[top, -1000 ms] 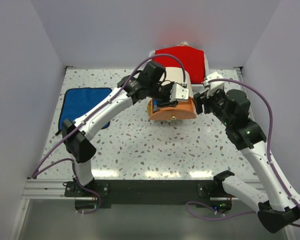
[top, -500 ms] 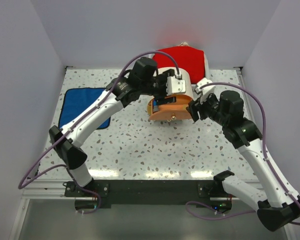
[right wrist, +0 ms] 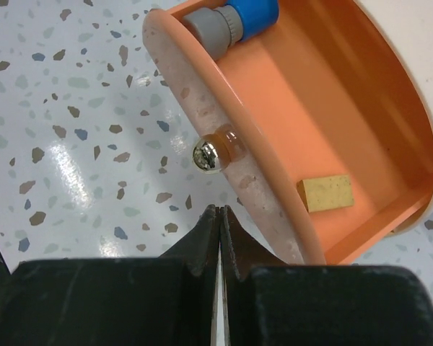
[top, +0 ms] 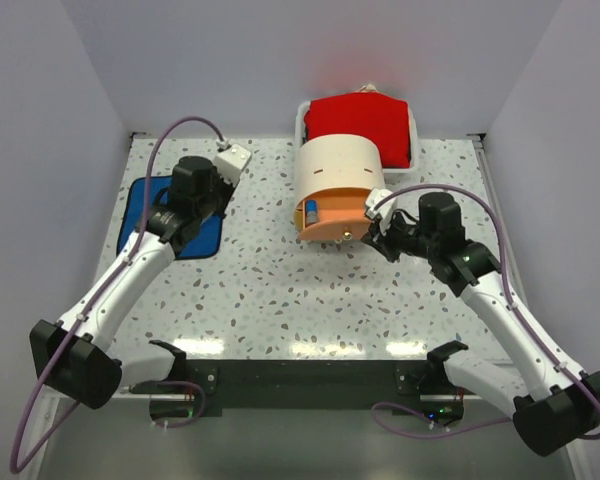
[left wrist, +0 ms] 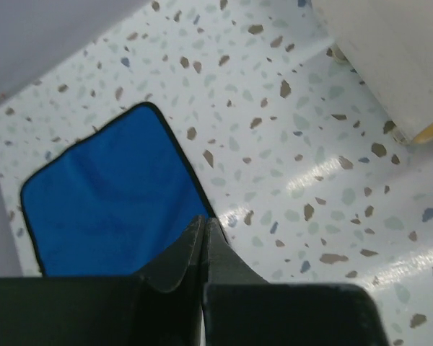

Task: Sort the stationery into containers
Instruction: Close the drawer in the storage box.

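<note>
The cream half-cylinder unit (top: 337,165) stands at mid-back with its orange drawer (top: 342,224) pulled open. Inside the drawer lie a tan eraser (right wrist: 325,192) and a blue-and-grey piece (right wrist: 227,20), seen from above as a blue-grey cap piece (top: 310,212). A gold knob (right wrist: 209,153) sticks out of the drawer front. My right gripper (right wrist: 219,210) is shut and empty, its tips just short of the knob and the drawer rim; from above the right gripper (top: 377,238) sits at the drawer's right corner. My left gripper (left wrist: 203,220) is shut and empty over the edge of the blue cloth (left wrist: 108,198).
A white tray (top: 302,117) holding a red cloth (top: 360,118) stands behind the unit against the back wall. The blue cloth (top: 145,205) lies flat at the left of the speckled table (top: 280,290). White walls close in the left, right and back sides.
The left arm has pulled back from the drawer to the left, over the blue cloth, and its jaws have shut. The right gripper moved in to the drawer's front corner and shut.
</note>
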